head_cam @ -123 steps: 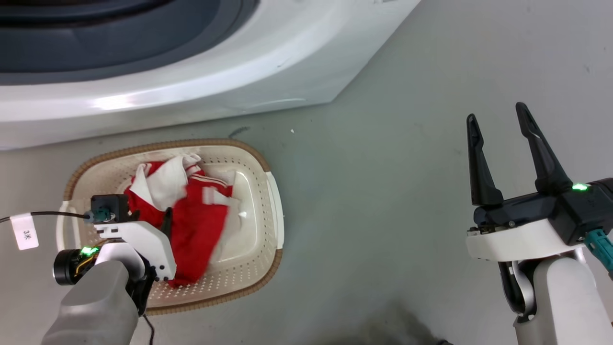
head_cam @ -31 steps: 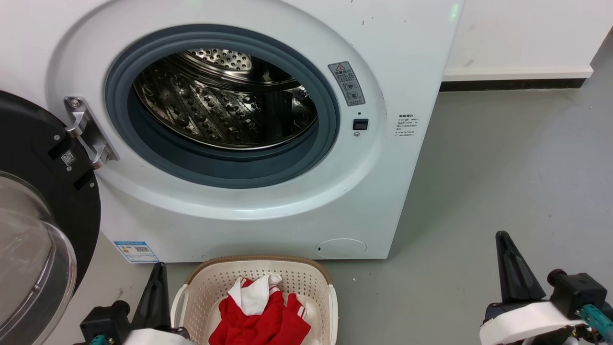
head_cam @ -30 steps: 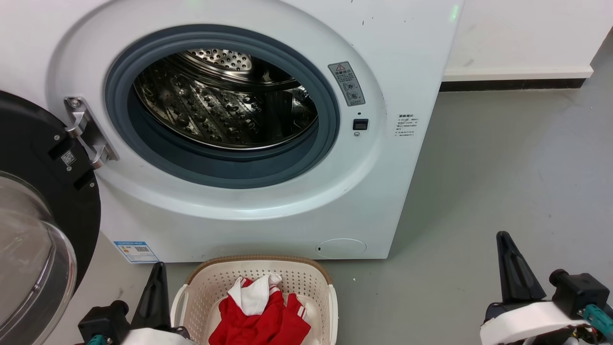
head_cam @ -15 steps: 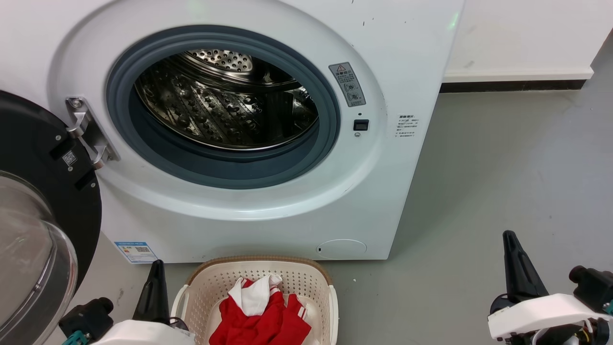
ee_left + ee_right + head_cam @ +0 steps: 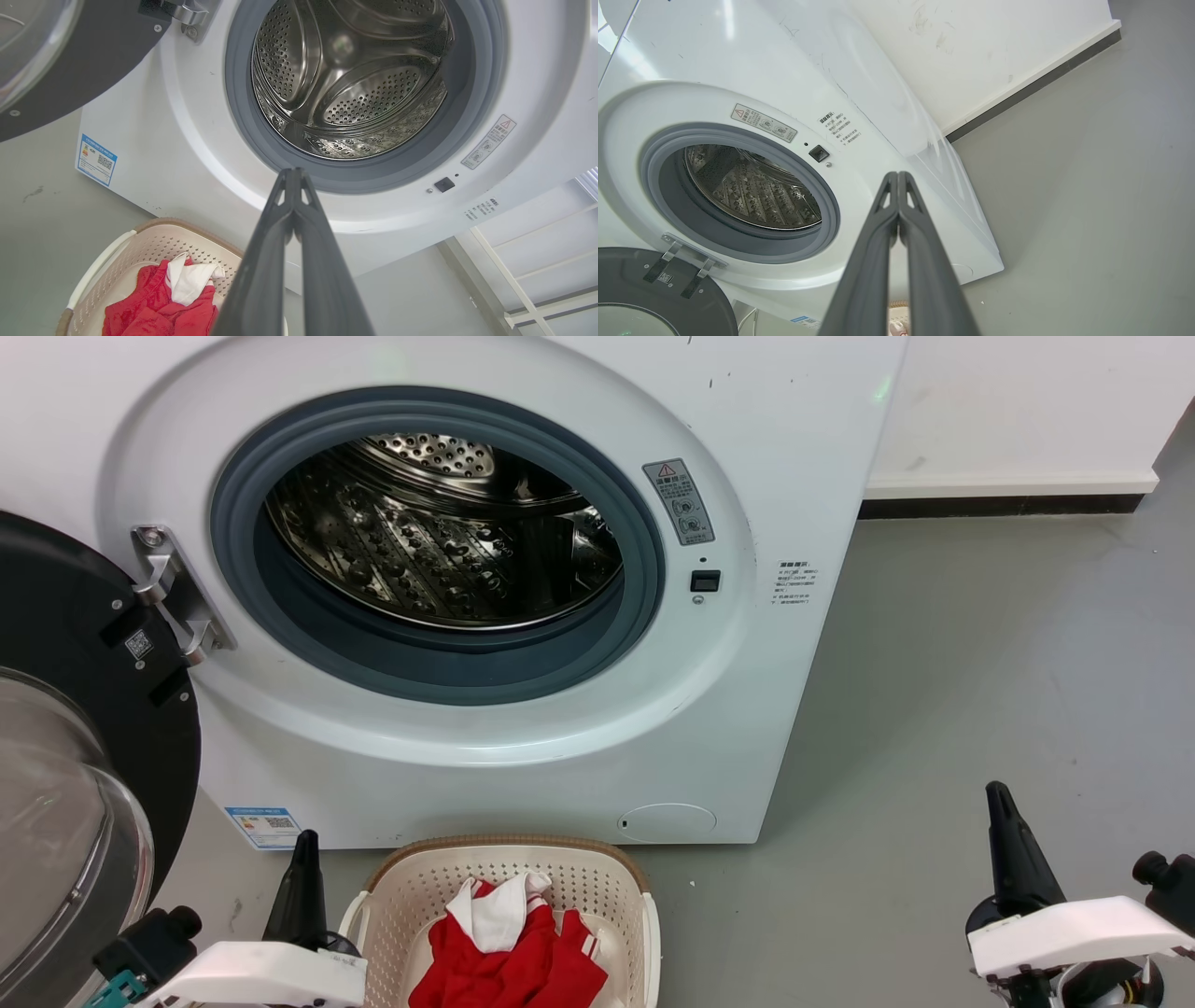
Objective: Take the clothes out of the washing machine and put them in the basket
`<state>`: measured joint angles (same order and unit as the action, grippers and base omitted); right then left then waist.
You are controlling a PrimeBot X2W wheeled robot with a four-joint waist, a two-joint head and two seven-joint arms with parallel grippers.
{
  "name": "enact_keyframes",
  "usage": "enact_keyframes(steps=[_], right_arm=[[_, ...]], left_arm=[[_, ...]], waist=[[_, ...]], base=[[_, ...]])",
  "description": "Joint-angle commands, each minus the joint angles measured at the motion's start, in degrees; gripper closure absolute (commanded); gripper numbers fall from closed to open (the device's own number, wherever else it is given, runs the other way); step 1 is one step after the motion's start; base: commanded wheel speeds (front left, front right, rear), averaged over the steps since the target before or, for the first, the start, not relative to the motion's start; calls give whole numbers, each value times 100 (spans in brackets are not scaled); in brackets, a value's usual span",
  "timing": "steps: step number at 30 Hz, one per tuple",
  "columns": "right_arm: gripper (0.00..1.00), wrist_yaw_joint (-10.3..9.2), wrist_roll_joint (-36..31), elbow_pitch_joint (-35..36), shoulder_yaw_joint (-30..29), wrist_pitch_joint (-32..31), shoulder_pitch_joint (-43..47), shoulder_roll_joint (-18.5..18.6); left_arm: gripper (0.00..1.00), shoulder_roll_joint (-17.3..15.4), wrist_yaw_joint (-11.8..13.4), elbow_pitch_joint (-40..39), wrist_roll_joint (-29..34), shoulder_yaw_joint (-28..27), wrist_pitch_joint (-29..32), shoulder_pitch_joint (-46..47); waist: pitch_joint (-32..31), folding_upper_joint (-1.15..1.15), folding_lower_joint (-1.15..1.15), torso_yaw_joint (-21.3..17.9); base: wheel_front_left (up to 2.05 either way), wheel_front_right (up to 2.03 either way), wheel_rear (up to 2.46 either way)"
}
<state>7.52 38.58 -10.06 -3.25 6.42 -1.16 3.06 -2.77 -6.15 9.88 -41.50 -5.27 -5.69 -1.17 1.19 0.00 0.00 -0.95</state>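
Grey floor [image 5: 980, 663], white front-loading washing machine [image 5: 523, 775] upper left, door [image 5: 56, 644] open, drum [image 5: 439, 541] looks bare. Red-and-white clothes [image 5: 509, 961] sit in the basket [image 5: 504, 843], bottom centre. Soft, light, floppy: pinch a bunched fold. Left gripper [image 5: 293, 175] and right gripper [image 5: 897, 177]: fingers pressed together, holding nothing.

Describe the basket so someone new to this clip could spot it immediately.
Start at the white washing machine with its door swung open. On the grey floor below its porthole sits the basket. It is cream perforated plastic with a brown woven-look rim, and it alone holds the red-and-white clothes.
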Motion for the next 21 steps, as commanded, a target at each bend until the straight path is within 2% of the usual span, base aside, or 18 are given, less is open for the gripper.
enact_keyframes(steps=[1,21], right_arm=[[100,-1,289,28,-29,-64,-152,34],[100,-2,1792,-92,-95,-409,-273,39]], left_arm=[[100,-10,-37,-34,-260,-16,52,162],[100,-11,-68,94,-1666,-51,399,352]], waist=[[-3,0,0,2],[-24,0,0,23]], base=[[0,0,0],[0,0,0]])
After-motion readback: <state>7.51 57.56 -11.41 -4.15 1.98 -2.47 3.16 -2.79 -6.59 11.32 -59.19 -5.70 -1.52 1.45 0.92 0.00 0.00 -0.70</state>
